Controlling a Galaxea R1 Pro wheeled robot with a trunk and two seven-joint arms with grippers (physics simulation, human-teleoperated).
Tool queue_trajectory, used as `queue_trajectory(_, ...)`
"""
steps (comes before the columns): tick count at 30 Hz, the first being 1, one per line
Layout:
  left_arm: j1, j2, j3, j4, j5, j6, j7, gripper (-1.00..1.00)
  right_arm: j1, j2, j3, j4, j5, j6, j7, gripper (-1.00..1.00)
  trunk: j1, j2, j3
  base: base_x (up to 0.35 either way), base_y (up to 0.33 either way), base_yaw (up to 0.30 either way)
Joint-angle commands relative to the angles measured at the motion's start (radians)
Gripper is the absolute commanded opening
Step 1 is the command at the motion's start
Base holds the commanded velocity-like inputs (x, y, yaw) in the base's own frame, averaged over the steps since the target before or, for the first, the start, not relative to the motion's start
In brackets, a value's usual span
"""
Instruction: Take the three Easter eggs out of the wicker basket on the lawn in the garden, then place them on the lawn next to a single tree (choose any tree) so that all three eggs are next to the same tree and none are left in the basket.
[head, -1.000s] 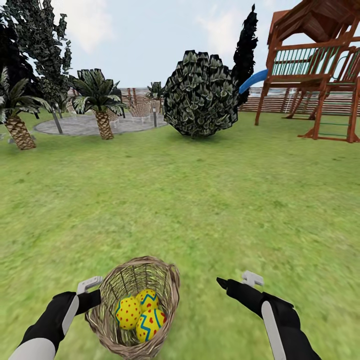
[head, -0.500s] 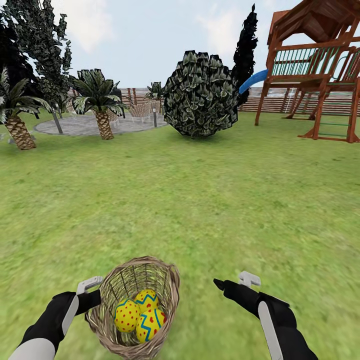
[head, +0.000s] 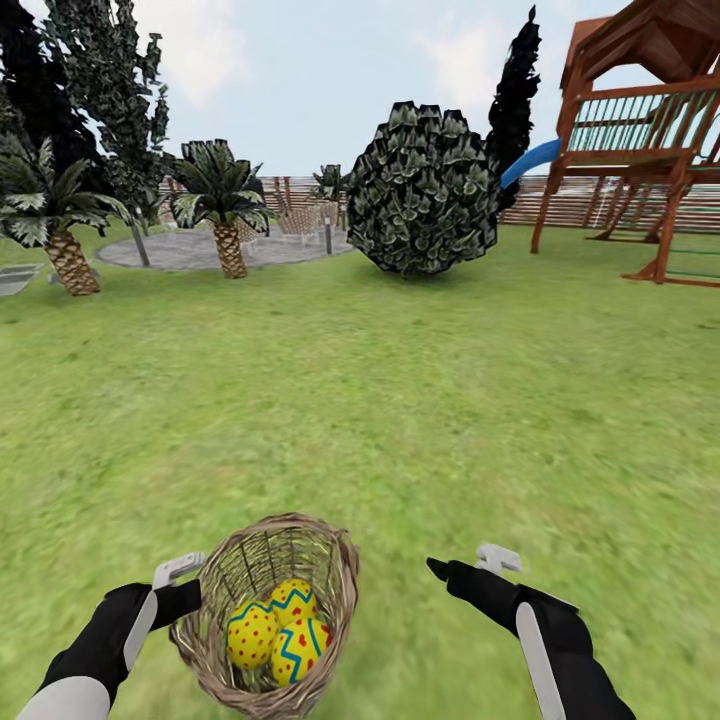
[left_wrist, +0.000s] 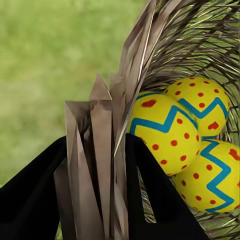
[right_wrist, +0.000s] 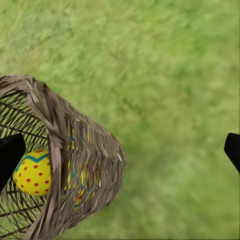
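The wicker basket (head: 265, 610) hangs low in the head view, held by my left gripper (head: 185, 600), which is shut on its rim. In the left wrist view both black fingers (left_wrist: 155, 200) clamp the rim twigs of the basket (left_wrist: 100, 150). Three yellow Easter eggs (head: 253, 633) (head: 293, 600) (head: 300, 648) lie inside; up close they are eggs (left_wrist: 167, 132) (left_wrist: 200, 100) (left_wrist: 215, 175). My right gripper (head: 440, 570) is open, empty, and to the right of the basket (right_wrist: 75, 175). Lawn (head: 400, 400) stretches ahead. A tall leafy tree (head: 110, 90) stands far left.
Two short palms (head: 65, 255) (head: 228, 240) flank a paved circle (head: 200, 250) at the far left. A big round bush (head: 425, 190) and a black conifer (head: 515, 90) stand at mid-distance. A wooden play tower with a blue slide (head: 640, 130) is at the far right.
The whole view has swung to the left, so the bush, palms and play tower sit further right. The basket stays in my left gripper; the right gripper edged slightly left.
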Motion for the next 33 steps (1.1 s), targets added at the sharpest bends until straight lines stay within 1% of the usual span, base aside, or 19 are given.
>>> queue_trajectory(1, -0.001, 0.0, 0.004, -0.001, 0.007, 0.005, -0.005, -1.0, -0.001, 0.001, -0.003, -0.001, 0.0, 0.006, 0.004, 1.0, 0.0, 0.0, -0.001, 0.152, 0.24, 0.278)
queue_trajectory(16, -0.001, -0.001, 0.004, -0.001, 0.009, 0.006, -0.005, -1.0, -0.001, 0.001, -0.002, -0.001, 0.002, -0.006, 0.004, 1.0, 0.0, 0.0, 0.005, 0.014, 0.017, 0.279)
queue_trajectory(33, -0.001, -0.002, 0.007, -0.001, 0.009, 0.006, -0.004, -1.0, -0.001, 0.001, -0.002, -0.001, 0.002, -0.008, 0.004, 1.0, -0.065, 0.119, 0.065, 0.0, 0.0, 0.279)
